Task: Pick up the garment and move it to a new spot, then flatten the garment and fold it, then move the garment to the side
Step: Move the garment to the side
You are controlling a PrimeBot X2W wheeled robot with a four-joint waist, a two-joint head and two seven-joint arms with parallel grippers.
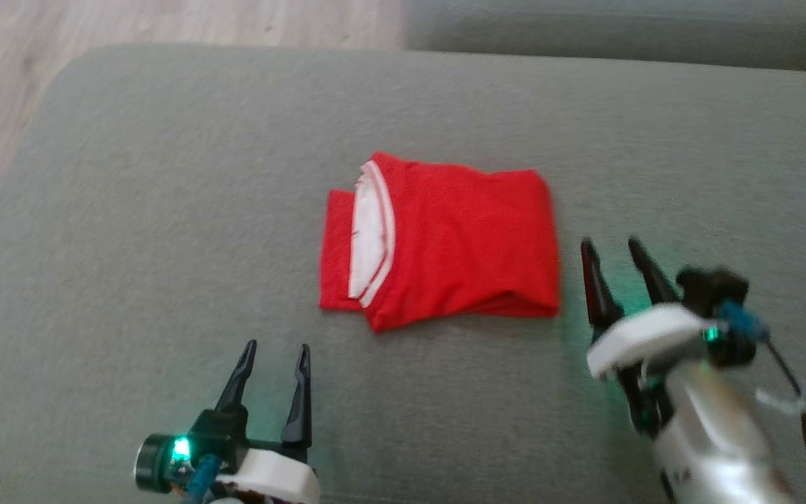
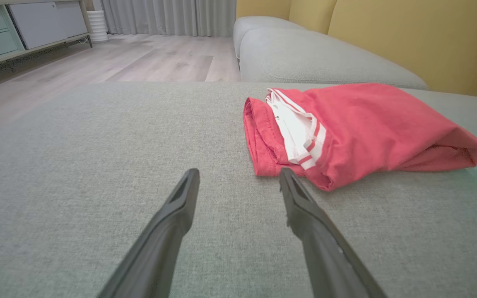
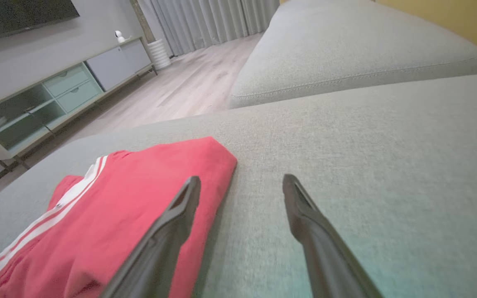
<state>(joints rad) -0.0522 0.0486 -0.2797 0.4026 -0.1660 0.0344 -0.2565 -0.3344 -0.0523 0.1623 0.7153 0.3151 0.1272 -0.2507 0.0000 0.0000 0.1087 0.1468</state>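
Well, here's the red garment [image 1: 445, 241], folded into a compact rectangle, lying near the middle of the grey sofa cushion [image 1: 130, 210]. Its white-striped band [image 1: 375, 231] shows at the left end, tucked between red layers, and the right end is a smooth fold.

Down at the lower left of the head view, the left pincer [image 1: 277, 346] sits low over the cushion, fingers spread apart and nothing between them. It's near the garment's front-left corner but clear of the cloth; from its own wrist camera the corner lies just beyond its right finger [image 2: 304, 207].

Over on the other side, the right pincer [image 1: 611, 243] is just beside the garment's right edge, also wide apart and empty. In its wrist view one finger [image 3: 172, 223] crosses in front of the red fabric; whether it touches, I can't tell.

Pale wooden floor [image 1: 11, 84] runs past the cushion's far left, and a second grey cushion [image 1: 620, 35] lies behind.
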